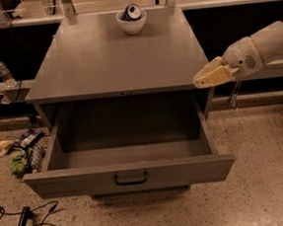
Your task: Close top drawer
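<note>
The top drawer [186, 171] of the grey metal cabinet [117, 57] stands pulled far out toward me, empty inside. Its flat front carries a small dark handle [131, 178] at the centre. My gripper [198, 82], with cream-coloured fingers, comes in from the right on a white arm [269, 42]. It hovers at the cabinet's right top corner, above the drawer's right side wall, pointing left. Its fingers are together and hold nothing. It touches neither the drawer nor the handle.
A white bowl [132, 23] with a can [133, 10] in it stands at the back of the cabinet top. A water bottle [3, 72] stands on a ledge at the left. Wrappers [21, 150] and cables [22, 224] lie on the floor at the left.
</note>
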Controlling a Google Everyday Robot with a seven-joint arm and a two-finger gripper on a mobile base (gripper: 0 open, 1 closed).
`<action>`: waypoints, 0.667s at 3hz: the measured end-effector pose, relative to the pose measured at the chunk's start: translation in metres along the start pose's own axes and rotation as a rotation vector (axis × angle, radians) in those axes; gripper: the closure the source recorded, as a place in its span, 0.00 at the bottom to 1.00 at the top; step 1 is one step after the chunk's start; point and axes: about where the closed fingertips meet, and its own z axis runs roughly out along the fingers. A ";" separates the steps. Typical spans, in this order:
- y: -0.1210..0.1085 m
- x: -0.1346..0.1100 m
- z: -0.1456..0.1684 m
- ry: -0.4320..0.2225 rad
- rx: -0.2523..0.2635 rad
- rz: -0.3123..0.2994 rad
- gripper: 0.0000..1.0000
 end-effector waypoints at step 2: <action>0.029 -0.009 -0.012 -0.014 0.058 0.042 1.00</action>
